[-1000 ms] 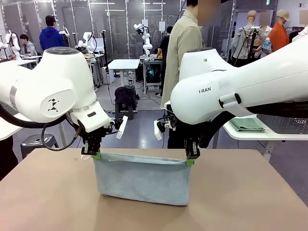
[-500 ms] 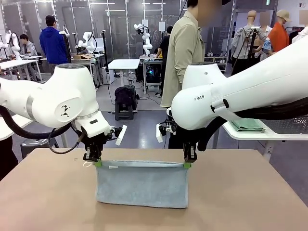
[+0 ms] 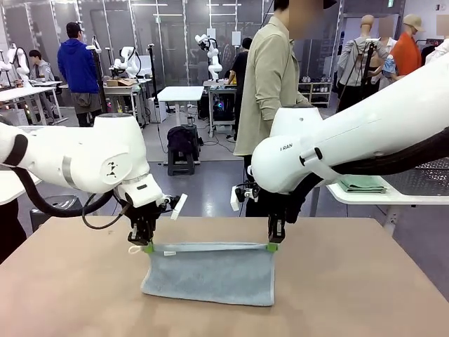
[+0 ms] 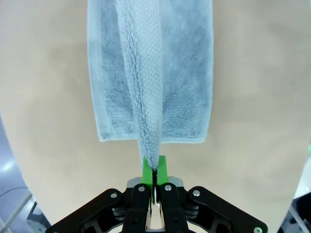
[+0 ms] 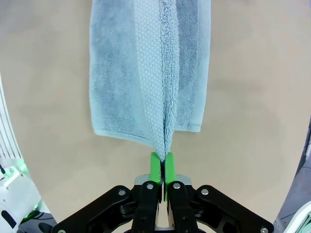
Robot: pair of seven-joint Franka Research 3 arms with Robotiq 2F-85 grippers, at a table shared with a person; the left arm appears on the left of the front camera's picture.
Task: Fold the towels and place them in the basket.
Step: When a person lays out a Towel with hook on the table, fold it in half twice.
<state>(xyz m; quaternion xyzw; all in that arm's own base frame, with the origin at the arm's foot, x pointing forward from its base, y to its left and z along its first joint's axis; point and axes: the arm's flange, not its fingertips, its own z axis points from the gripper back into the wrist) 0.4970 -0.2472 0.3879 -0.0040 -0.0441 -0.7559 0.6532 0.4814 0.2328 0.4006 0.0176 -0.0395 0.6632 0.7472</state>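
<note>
Both grippers have dropped since a second ago, and more of the towel [image 3: 208,272] is now lying on the table [image 3: 351,281] instead of hanging.

The towel is sitting mid-table, slightly toward the robot's side. Its top edge is stretching roughly level between the two grippers, and the doubled cloth is draping from that edge down toward the camera, with the lower part resting on the tabletop.

The left gripper [image 3: 146,247] is pinching the towel's left top corner. In the left wrist view the green pads [image 4: 147,167] are pressing together with only the cloth's edge between them, no visible gap, and the towel [image 4: 150,73] is running straight away from the fingertips as a raised ridge with a flap lying on each side. A small pale loop [image 3: 133,249] is hanging just beside this gripper.

The right gripper [image 3: 271,246] is doing the same on the right top corner. Its wrist view is showing the pads [image 5: 154,167] clamped tight on the corner, with the towel [image 5: 148,73] fanning out over the tan surface beyond.

Both grippers are pointing down and hovering just above the table, not touching it as far as I can tell.

A person [image 3: 270,77] in a beige jacket is standing at the far side, side-on, hands not near the towel.
</note>
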